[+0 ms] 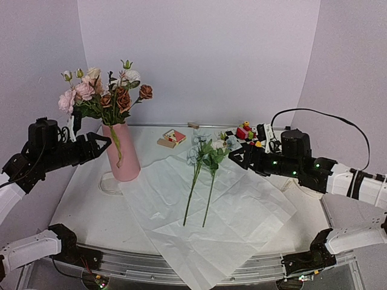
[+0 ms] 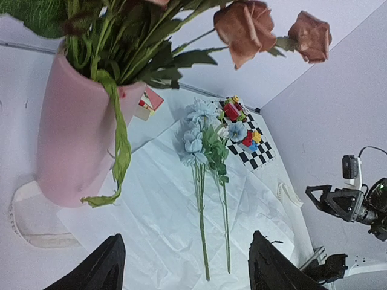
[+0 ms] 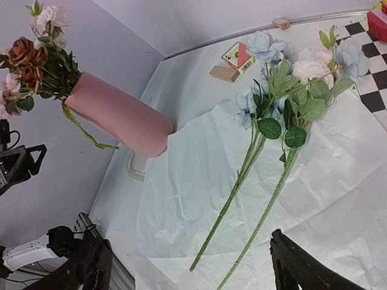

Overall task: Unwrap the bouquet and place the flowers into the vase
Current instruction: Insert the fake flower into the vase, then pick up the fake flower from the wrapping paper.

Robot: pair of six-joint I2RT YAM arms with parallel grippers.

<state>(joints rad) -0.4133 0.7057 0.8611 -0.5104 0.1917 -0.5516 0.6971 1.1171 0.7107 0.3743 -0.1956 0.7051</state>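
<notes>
Most flowers (image 1: 103, 93) already stand in the pink vase (image 1: 123, 154) near the surface's left edge; two blue-headed stems (image 1: 191, 193) lie mid-surface on the unfolded paper (image 1: 242, 211). Next is probably a low pinch on one thin stem. The left pincer (image 1: 100, 144) is spread and empty beside the vase. The right pincer (image 1: 237, 158) is spread by their heads, with open room there, though toy blocks (image 1: 248, 133) crowd the far-right corner.

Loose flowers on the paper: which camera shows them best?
Right wrist: the loose flowers lie close and large, leaves and blooms sharp. Top external shows them whole but small; left wrist shows them whole too, farther off.
</notes>
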